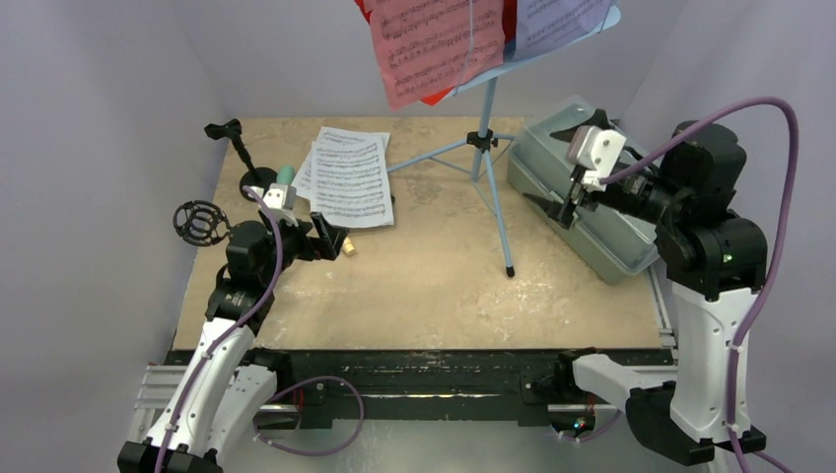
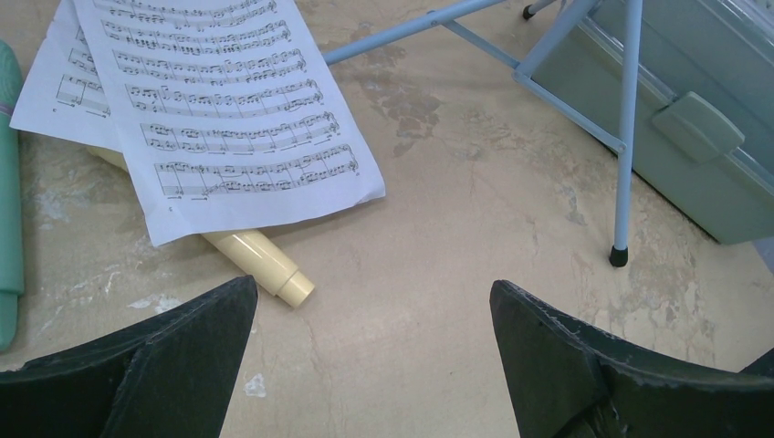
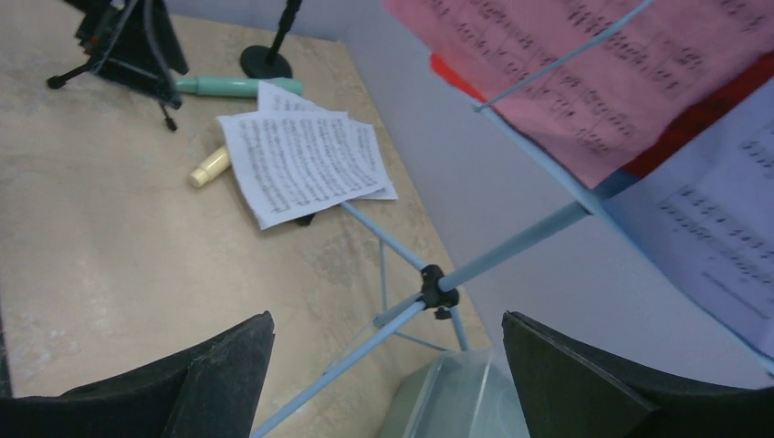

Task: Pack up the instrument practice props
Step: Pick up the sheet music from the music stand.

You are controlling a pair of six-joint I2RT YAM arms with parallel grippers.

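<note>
Table [image 1: 444, 286]: left gripper [image 2: 374, 301] low, right gripper [image 3: 388, 328] over box [image 1: 592, 246].

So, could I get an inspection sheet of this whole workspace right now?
Surface: beige table, worn patches.
Job's things: blue music stand upright, holding pink sheet, lilac sheet, red sheet; white sheets lying flat, partly over beige microphone; teal microphone, black tripod, round-base pole far left.
Clutter: grey-green plastic box, right.
Jaws: left jaws and right jaws open, empty.
Cables: purple cables, one looping each side.
Surroundings: plain grey walls.
</note>
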